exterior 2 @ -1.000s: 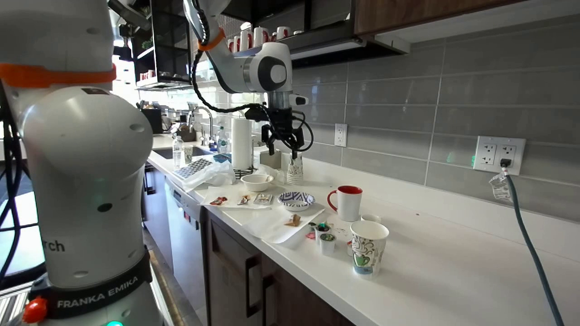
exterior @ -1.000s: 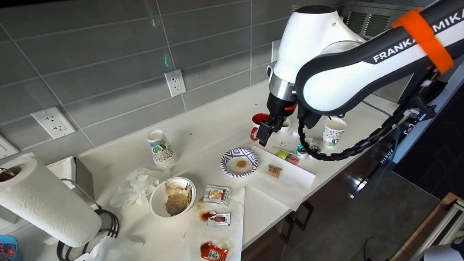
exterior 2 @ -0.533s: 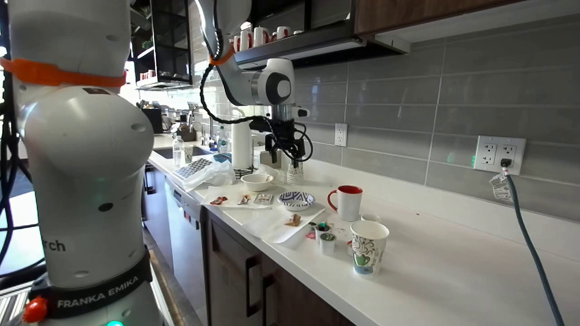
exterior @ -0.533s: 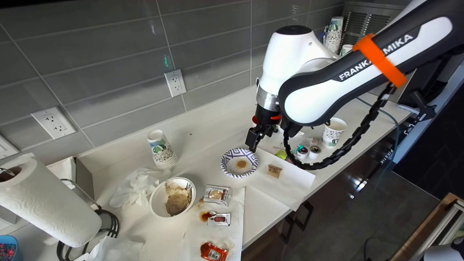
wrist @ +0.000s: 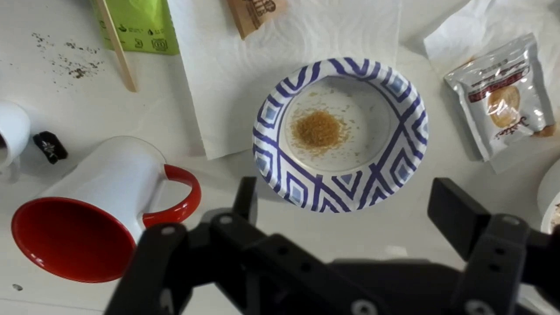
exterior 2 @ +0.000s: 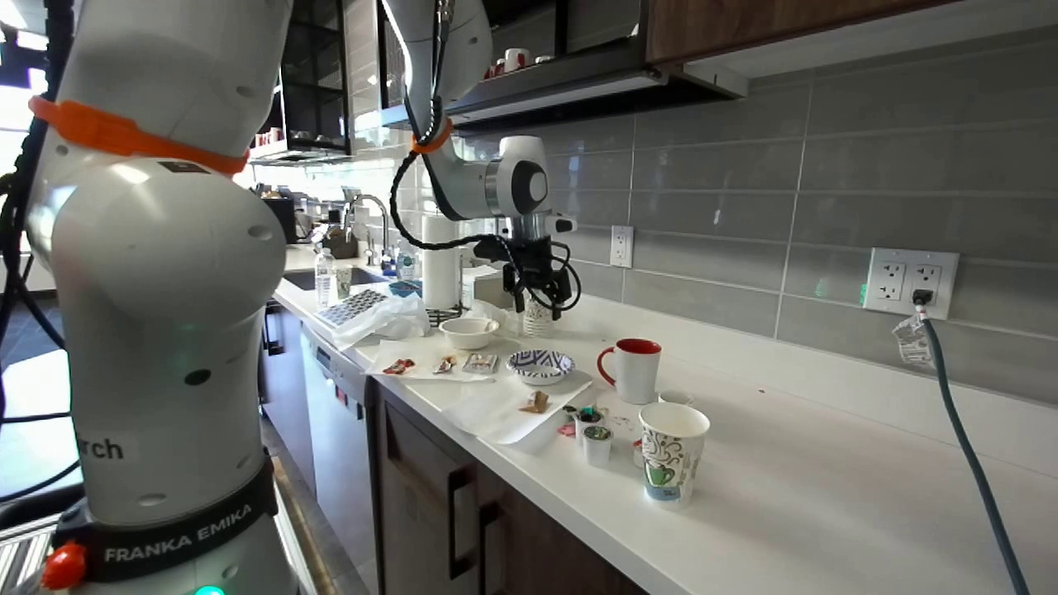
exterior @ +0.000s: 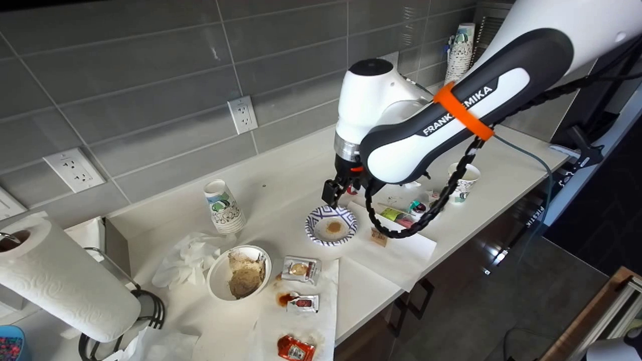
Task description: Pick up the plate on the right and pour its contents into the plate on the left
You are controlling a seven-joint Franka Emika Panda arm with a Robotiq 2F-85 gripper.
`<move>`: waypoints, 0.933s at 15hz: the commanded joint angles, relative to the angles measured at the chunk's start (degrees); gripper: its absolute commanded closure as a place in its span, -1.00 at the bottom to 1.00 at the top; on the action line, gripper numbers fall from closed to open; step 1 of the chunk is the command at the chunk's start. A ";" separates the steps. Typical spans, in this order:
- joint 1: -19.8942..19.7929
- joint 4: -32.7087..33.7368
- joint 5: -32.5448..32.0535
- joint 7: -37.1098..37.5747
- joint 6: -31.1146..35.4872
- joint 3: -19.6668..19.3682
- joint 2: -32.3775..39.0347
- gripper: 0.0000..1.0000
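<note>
A paper plate with a blue-purple pattern [exterior: 313,228] holds a small heap of brown granules [wrist: 318,130]. It stands on the counter, partly over a paper towel, and shows in an exterior view [exterior 2: 541,368] and the wrist view [wrist: 399,153]. To its left in an exterior view is a white bowl [exterior: 217,281] with tan and brown powder [exterior: 247,278]; it also shows in an exterior view [exterior 2: 469,333] and at the wrist view's right edge [wrist: 547,197]. My gripper [wrist: 346,194] is open and empty, above the patterned plate's wall-side edge, also seen in both exterior views [exterior: 331,194] [exterior 2: 537,307].
A red-and-white mug [exterior 2: 638,372] stands near the plate, close to my left finger in the wrist view [wrist: 118,175]. A stack of paper cups [exterior: 225,210], a paper towel roll [exterior: 65,281], condiment packets [exterior: 301,271] and a single paper cup [exterior 2: 674,454] stand around. The tiled wall is behind.
My arm has moved down and toward the patterned plate, leftward in an exterior view, away from over the mug. The gripper stays open. The plate and bowl have not moved.
</note>
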 commanded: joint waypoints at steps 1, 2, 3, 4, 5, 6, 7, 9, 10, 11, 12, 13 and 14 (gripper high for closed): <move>1.76 3.66 -0.55 1.72 2.48 -1.86 4.94 -1.00; 1.34 1.39 0.44 0.08 1.41 -1.63 2.09 -1.00; 1.48 2.06 0.49 0.05 1.62 -1.83 3.03 -1.00; 1.53 2.62 0.53 0.03 1.64 -1.91 3.67 -1.00; 1.56 2.96 0.56 0.01 1.64 -1.95 4.06 -1.00; 1.57 3.06 0.56 0.01 1.64 -1.96 4.16 -1.00; 1.58 3.10 0.56 0.01 1.64 -1.96 4.15 -1.00; 0.82 3.29 2.11 -1.20 4.56 -1.16 5.47 -1.00; 1.57 3.66 1.16 0.53 5.13 -2.12 5.96 -1.00; 1.77 4.22 1.01 0.56 6.59 -2.30 6.82 -1.00; 2.44 4.75 0.00 1.50 6.89 -3.11 7.44 -1.00; 2.81 5.38 -0.38 1.59 7.45 -3.61 8.29 -1.00; 3.42 6.14 -1.00 1.80 7.31 -4.35 9.12 -1.00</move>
